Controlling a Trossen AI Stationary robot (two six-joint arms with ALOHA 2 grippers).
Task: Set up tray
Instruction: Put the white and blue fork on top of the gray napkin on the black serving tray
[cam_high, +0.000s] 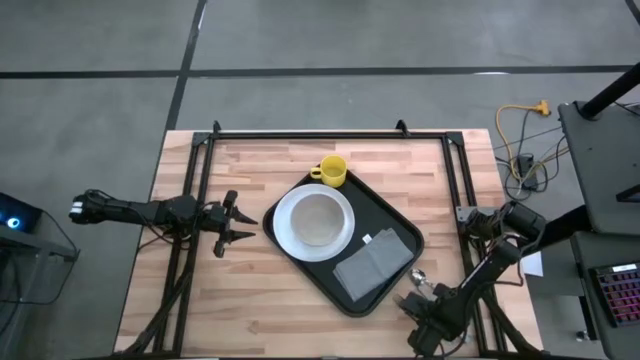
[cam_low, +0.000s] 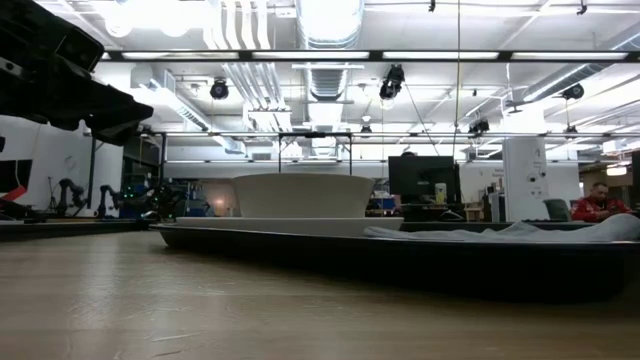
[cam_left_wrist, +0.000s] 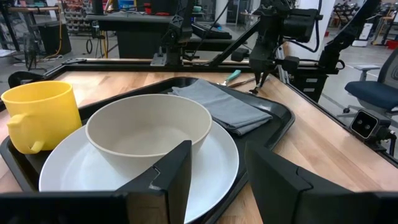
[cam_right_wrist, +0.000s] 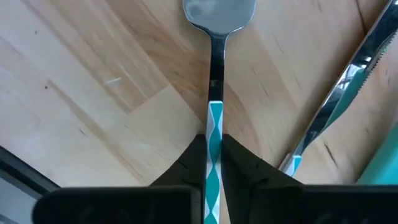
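- Jaws of the right gripper (cam_right_wrist: 213, 163) are seen closed on the teal-and-white patterned handle of a metal spoon (cam_right_wrist: 214, 74), whose bowl lies on the pale wooden table (cam_right_wrist: 93, 93); a metal knife with a teal handle (cam_right_wrist: 336, 106) lies just beside it.
- Spoon handling is judged light, stiff and slippery; a hold on the patterned handle, as now, looks sound, though it could swivel in so narrow a pinch.
- The left gripper (cam_left_wrist: 214, 171) is held open, waiting beside the tray's left edge.
- The large flat black rectangular tray (cam_high: 395, 222) lies mid-table, set diagonally, carrying a round white plate (cam_high: 285, 235) with a cream bowl (cam_high: 318, 218), a yellow mug (cam_high: 333, 171) and a folded grey napkin (cam_high: 375, 262).
- The tray is judged stiff and loaded, best gripped at its low rim.
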